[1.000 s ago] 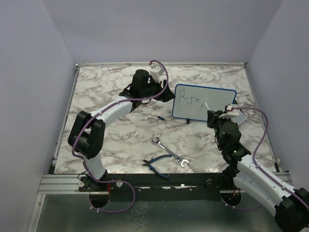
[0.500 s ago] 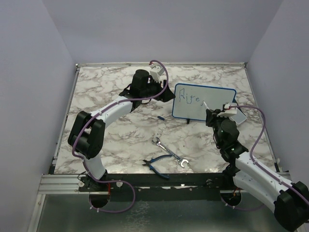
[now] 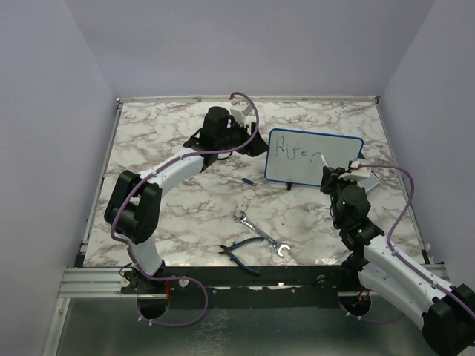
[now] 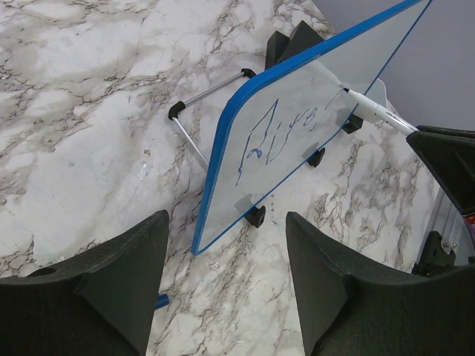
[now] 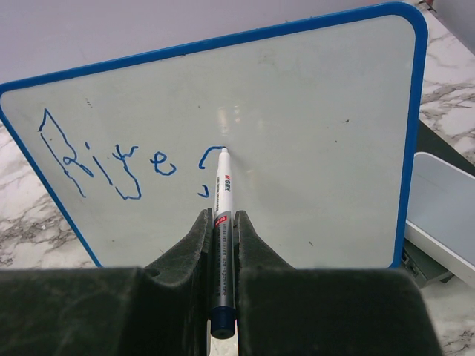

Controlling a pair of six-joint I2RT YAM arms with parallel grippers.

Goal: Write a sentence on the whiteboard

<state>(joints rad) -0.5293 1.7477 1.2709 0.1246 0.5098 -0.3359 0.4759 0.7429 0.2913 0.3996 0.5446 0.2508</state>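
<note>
The left arm (image 3: 159,174) reaches across the marble bench (image 3: 171,215) to the far middle, its jaws spread wide apart with nothing between them, facing the board's left edge from a short way off. A small blue piece (image 3: 246,180) lies on the bench just right of that arm. Nearer the front edge lie a spanner (image 3: 260,230) and blue-handled pliers (image 3: 241,256), close together. The whiteboard (image 3: 330,167) stands right of centre, tilted back on a wire stand (image 4: 197,122) with black feet. The sentence (image 5: 111,159) runs along its upper left in blue, reading roughly "Rite" with a short curved stroke after it. The marker (image 5: 223,222) has its tip touching the board at that stroke. The right arm's jaws are clamped on the marker's barrel. A white tray (image 5: 445,208) sits just beside the board's right edge
</note>
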